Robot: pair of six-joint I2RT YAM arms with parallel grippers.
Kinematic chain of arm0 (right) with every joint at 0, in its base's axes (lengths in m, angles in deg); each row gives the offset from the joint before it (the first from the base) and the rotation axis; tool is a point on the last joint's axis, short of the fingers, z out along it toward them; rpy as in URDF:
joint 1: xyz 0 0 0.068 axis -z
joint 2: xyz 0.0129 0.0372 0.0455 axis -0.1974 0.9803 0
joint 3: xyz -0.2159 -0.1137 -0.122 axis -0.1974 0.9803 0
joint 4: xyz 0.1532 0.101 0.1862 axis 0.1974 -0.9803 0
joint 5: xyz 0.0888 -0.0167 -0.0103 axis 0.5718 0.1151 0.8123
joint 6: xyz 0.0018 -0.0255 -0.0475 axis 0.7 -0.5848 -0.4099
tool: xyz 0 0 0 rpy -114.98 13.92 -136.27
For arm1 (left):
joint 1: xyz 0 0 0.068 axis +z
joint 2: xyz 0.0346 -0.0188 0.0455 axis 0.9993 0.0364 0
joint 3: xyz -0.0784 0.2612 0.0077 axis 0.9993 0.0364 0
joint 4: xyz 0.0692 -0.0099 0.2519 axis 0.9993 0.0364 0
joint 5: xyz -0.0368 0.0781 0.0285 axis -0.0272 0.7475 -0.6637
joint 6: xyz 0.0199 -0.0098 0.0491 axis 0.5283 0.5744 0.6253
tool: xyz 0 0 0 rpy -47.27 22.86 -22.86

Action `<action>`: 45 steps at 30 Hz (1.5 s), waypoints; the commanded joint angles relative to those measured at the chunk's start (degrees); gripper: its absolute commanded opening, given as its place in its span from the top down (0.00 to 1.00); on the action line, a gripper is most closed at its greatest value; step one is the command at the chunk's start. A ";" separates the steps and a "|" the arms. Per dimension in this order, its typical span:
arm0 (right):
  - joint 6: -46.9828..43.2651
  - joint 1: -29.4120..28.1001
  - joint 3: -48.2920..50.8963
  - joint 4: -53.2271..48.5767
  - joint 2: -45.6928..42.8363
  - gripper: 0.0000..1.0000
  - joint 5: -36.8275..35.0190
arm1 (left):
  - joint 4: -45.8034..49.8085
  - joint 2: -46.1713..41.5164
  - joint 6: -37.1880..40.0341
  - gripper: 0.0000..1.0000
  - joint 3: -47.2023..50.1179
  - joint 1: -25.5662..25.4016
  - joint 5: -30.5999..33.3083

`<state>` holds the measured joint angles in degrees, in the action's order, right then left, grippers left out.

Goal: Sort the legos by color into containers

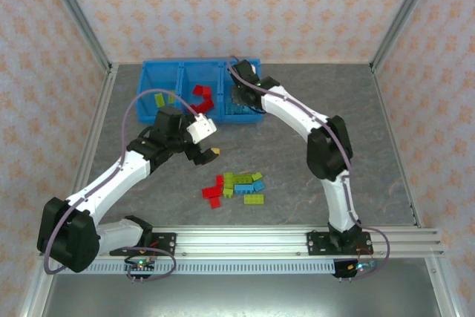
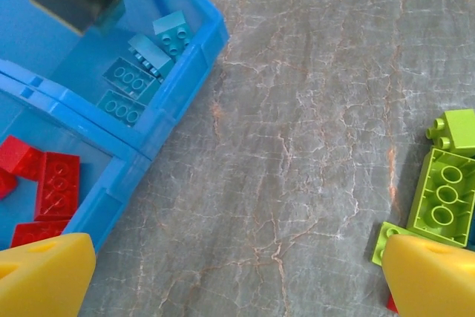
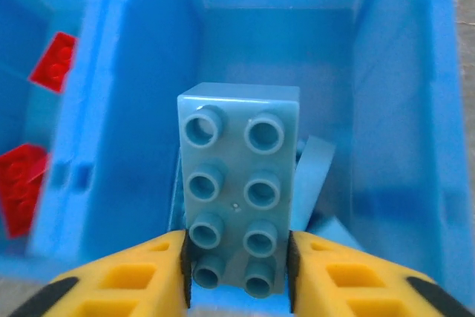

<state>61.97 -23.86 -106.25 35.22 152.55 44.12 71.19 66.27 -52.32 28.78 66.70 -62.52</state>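
now: my right gripper [image 3: 237, 276] has its yellow pads pressed against both long sides of one light blue brick [image 3: 237, 183], gripping it at its near end. the brick's studs face the wrist camera and its long axis runs straight out from the fingers, away from me. it hangs inside the walls of the right compartment [image 3: 393, 109] of the blue bin [image 1: 159, 72]. other light blue bricks [image 3: 315, 176] lie just behind and under it. red bricks [image 3: 52, 57] sit past the divider to the left, in the middle compartment. judgement: the brick is over the right colour, so the drop needs only the jaws to part, with no sideways shift. my left gripper [image 2: 237, 280] is spread wide and carries nothing, hovering over the table between the bin and the loose pile [image 1: 237, 187]. the lime bricks [image 2: 445, 194] lie just to its right, so the left arm is the nearer one for the next pick.
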 commanded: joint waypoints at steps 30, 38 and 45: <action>1.36 1.74 22.72 -18.69 -43.41 0.18 10.20 | 28.46 9.53 -64.87 0.10 -15.01 -12.99 20.73; 0.82 1.74 21.91 -22.98 -41.16 0.15 12.60 | 31.04 16.65 -70.83 0.27 -12.38 -16.61 13.55; 1.37 1.72 22.46 -23.27 -40.39 0.14 12.58 | 31.22 24.73 -69.91 0.38 -13.37 -17.28 11.46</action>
<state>62.65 -21.96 -84.37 13.67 111.70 56.62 99.63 89.21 -121.30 16.10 50.02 -50.26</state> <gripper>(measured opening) 0.855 0.626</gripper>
